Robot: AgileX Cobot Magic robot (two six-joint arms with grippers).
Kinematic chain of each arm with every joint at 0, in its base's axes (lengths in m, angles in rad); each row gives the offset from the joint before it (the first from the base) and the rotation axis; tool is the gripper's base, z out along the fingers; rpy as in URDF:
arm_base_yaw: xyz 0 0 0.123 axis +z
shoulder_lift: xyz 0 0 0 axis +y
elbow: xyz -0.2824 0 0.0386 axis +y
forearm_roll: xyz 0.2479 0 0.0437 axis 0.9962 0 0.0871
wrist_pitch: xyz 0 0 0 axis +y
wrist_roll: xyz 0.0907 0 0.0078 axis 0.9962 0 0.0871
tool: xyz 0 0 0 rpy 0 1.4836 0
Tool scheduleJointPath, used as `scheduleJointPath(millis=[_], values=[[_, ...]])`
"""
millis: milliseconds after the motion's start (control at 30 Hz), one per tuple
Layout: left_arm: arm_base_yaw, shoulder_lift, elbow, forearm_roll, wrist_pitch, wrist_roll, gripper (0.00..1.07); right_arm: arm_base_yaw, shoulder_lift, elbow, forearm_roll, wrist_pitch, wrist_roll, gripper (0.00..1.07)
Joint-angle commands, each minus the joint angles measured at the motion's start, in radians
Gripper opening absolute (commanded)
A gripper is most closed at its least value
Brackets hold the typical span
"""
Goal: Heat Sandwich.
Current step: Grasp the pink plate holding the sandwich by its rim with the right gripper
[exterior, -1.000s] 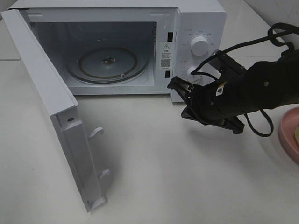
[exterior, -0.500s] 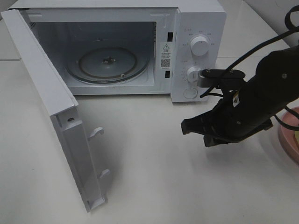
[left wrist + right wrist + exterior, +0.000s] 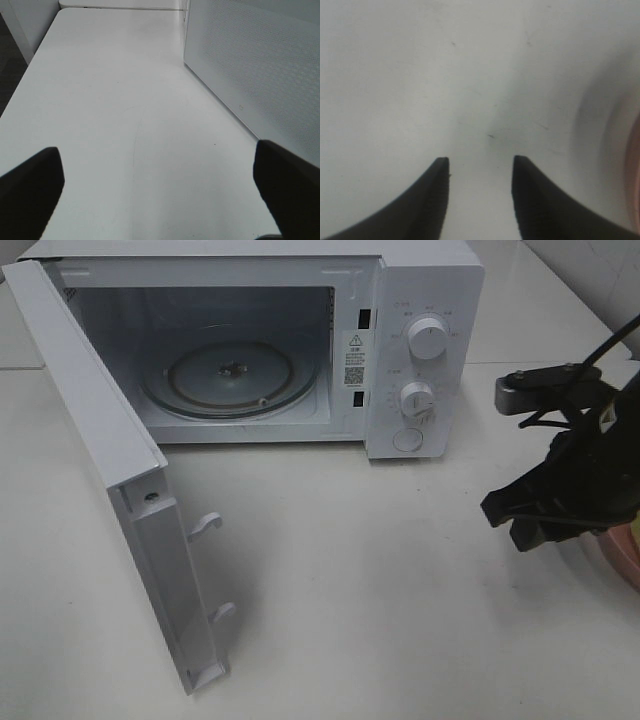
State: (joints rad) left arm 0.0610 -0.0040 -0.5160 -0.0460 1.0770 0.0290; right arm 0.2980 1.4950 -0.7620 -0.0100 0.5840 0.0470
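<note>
From the high camera I see my right hand (image 3: 503, 523) hovering above the counter (image 3: 350, 620), its dark fingers parted and pointing toward the middle of the surface, nothing between them. Ahead of the fingertips and off to one side, well apart from the hand, stands the white microwave (image 3: 425, 300) with its door (image 3: 100, 440) swung wide and the glass turntable (image 3: 230, 375) bare inside. Just behind the hand, partly under my arm, a sliver of the pink plate (image 3: 622, 562) shows at the edge of the picture. The sandwich I cannot make out here, the arm covers that spot. On the left wrist camera my left hand (image 3: 157, 165) is spread as wide as it goes, one finger at each side of the picture, only bare counter between them. The dotted face of the microwave door runs along beside one finger, near it but not touching. On the right wrist camera the two fingers (image 3: 430, 200) stand apart with plain counter showing through the gap, and a blurred pink rim lies off to one side of them, too smeared for me to tell whether the sandwich is on it
</note>
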Motion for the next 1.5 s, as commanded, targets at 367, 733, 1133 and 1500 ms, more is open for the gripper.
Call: scheduleJointPath(millis=[367, 733, 1133, 1500], values=[[0.006, -0.019, 0.000, -0.005, -0.010, -0.001, 0.98, -0.158, -0.059, -0.001, -0.088, 0.048, -0.024, 1.00], [0.006, -0.019, 0.000, -0.005, -0.010, -0.001, 0.98, -0.231, 0.007, -0.027, -0.089, 0.069, -0.006, 0.98], [0.006, -0.019, 0.000, -0.005, -0.010, -0.001, 0.98, -0.251, 0.163, -0.092, -0.190, 0.068, 0.066, 0.94], [0.006, -0.019, 0.000, -0.005, -0.010, -0.001, 0.98, -0.251, 0.266, -0.105, -0.200, 0.030, 0.070, 0.92]])
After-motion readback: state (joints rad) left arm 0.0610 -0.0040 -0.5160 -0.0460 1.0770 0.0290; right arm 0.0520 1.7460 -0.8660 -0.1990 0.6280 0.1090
